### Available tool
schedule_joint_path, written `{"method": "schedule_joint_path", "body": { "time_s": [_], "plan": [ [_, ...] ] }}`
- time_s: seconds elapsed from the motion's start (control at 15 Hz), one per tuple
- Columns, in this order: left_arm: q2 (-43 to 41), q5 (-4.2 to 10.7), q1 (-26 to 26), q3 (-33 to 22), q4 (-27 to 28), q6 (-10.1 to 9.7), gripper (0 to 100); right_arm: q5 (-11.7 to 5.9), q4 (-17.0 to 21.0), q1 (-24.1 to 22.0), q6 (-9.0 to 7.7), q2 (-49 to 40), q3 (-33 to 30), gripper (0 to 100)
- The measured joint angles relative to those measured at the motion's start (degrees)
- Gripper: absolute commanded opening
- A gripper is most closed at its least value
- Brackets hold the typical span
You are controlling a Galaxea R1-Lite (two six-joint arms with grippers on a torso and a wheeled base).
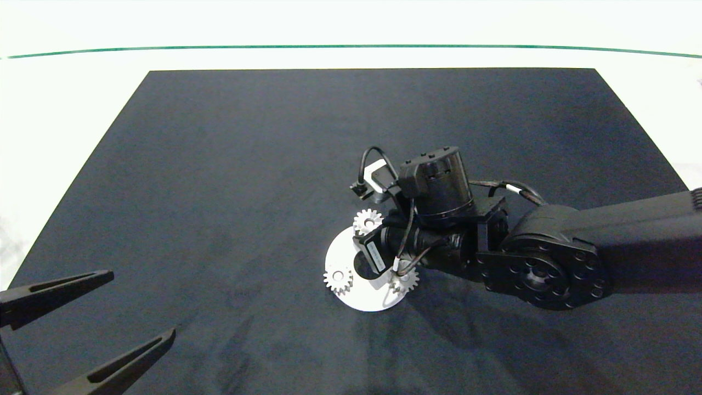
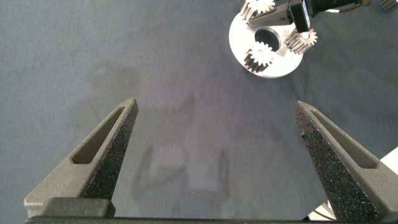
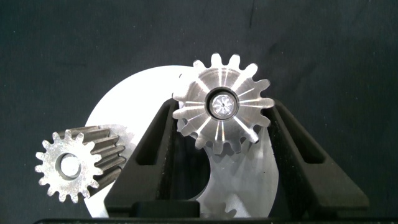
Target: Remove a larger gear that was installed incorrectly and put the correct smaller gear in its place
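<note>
Gear position: larger silver metal spur gear [image 3: 222,106] stands between the right gripper [image 3: 222,149] fingers, over the round silver metal base plate [image 1: 341,253].
Right fingers: narrowly parted, flanking the gear's toothed sides; contact unclear.
Left gripper [image 2: 214,134]: spread wide, holding nothing, near-left over the dark cloth mat [image 1: 219,192].
Neighbours: small silver spur gears [image 1: 337,278] ring the plate.

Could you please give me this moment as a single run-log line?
right gripper: around larger gear on silver disc | left gripper: open, idle over mat | small gears seated
</note>
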Motion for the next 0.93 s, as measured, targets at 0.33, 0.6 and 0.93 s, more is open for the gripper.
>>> {"method": "schedule_joint_path", "body": {
  "time_s": [0.33, 0.6, 0.93],
  "plan": [
    [0.0, 0.0, 0.0, 0.1, -0.1, -0.02, 100, 0.0, 0.0, 0.0, -0.11, 0.1, 0.0, 37],
    [0.1, 0.0, 0.1, 0.2, -0.1, 0.0, 100, 0.05, 0.3, 0.0, -1.0, -0.1, 0.1, 31],
    [0.1, -0.01, 0.1, 0.0, 0.0, -0.02, 100, -0.33, 0.5, 0.2, -2.88, -1.0, 0.0, 31]
  ]
}}
